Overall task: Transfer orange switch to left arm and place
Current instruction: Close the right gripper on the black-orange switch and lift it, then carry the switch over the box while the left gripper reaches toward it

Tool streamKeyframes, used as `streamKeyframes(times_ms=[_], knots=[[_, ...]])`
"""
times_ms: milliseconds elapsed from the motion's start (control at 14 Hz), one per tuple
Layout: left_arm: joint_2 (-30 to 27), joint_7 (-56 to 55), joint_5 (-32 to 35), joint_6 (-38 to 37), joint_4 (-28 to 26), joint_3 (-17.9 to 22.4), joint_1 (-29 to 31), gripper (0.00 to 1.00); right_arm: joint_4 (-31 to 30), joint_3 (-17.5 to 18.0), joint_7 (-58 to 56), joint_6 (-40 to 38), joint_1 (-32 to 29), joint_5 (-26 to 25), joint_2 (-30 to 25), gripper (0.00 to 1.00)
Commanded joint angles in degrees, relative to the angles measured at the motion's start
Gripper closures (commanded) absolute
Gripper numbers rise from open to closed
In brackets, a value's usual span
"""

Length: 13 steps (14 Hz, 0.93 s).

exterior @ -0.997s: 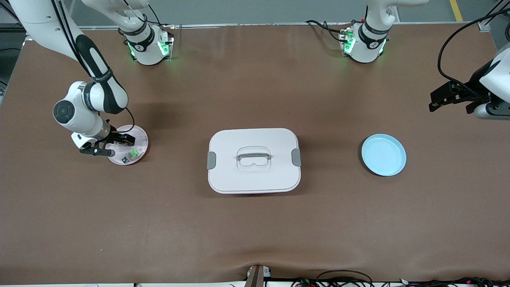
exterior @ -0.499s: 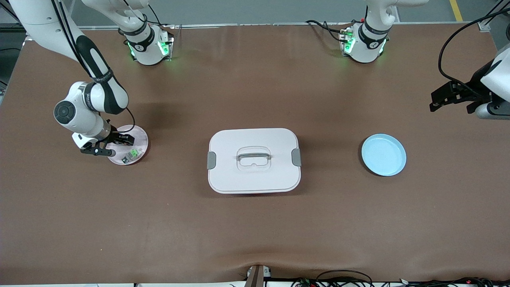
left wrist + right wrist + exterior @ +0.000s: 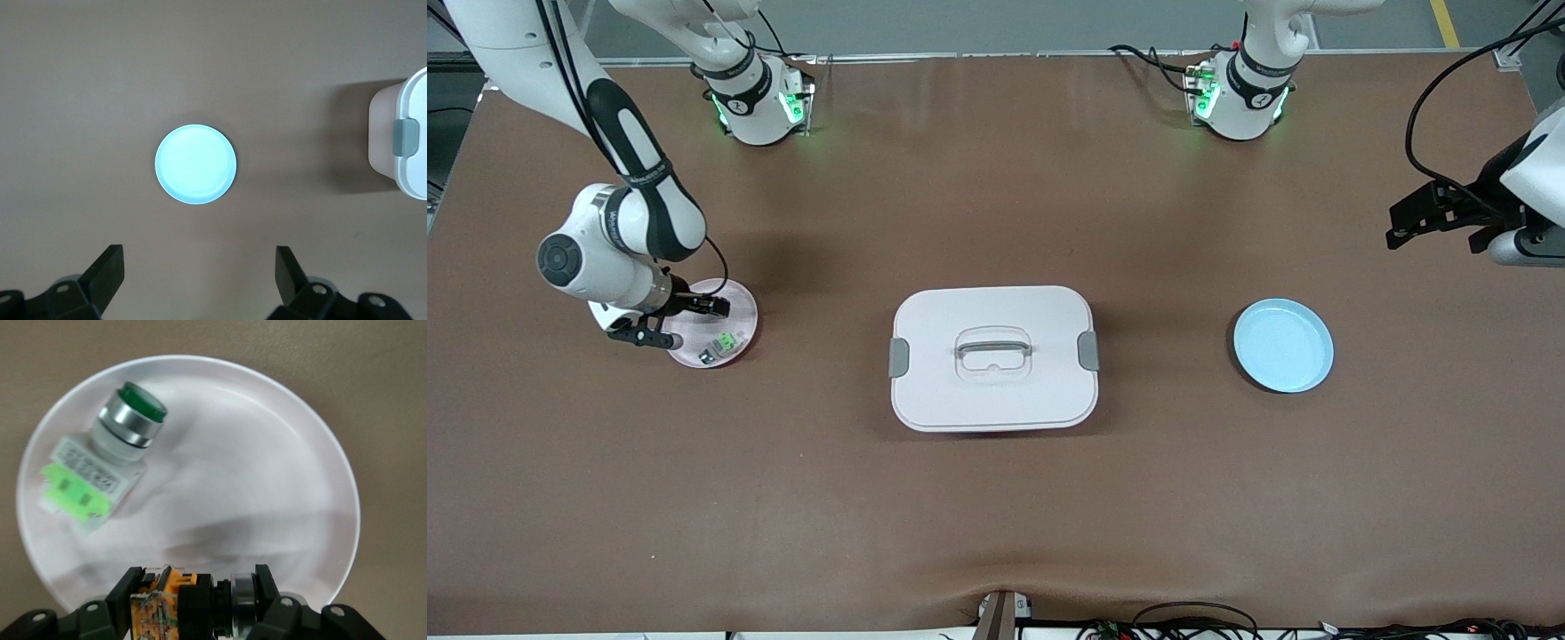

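I work in a robotics lab. My two arm bases [image 3: 758,107] are bolted along one edge of a wide worktop [image 3: 996,498] covered by a plain brown mat, and green status lights glow on them. Loose black cables [image 3: 1192,622] trail along the edge nearest the front camera and near the corner at my left arm's end. A grey floor with a yellow line [image 3: 1445,22] shows past the base edge.

Brown table [image 3: 996,498]. Pale pink round plate [image 3: 740,313] toward the right arm's end, about midway between the long edges; green-and-silver push-button component [image 3: 727,340] lies in it on its side. Light blue round plate [image 3: 1283,345] toward the left arm's end, upright, flat on the table.
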Motion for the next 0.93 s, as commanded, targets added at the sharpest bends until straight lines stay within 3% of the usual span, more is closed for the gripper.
streamKeyframes(times_ms=[0, 499, 712, 855], knots=[[-0.14, 0.42, 1.16, -1.14, 0.76, -0.16, 0.1, 0.0, 3.13, 0.05, 1.57, -9.34, 0.18, 8.71, -3.51, 1.0], [-0.23, -0.71, -0.94, -1.05, 0.85, -0.59, -0.6, 0.0, 15.78, 0.23, 24.66, -27.28, 4.83, 12.87, -5.19, 1.0], [-2.59, -9.72, -9.18, -1.75, 1.38, -2.26, -0.34, 0.0, 22.71, 0.23, 36.67, -35.0, 8.51, 17.26, -5.1, 1.0], [-2.69, -16.77, -16.64, -1.76, 1.82, -2.53, -0.08, 0.0, 24.93, 0.31, 43.47, -35.82, 11.59, 17.62, -5.1, 1.0]])
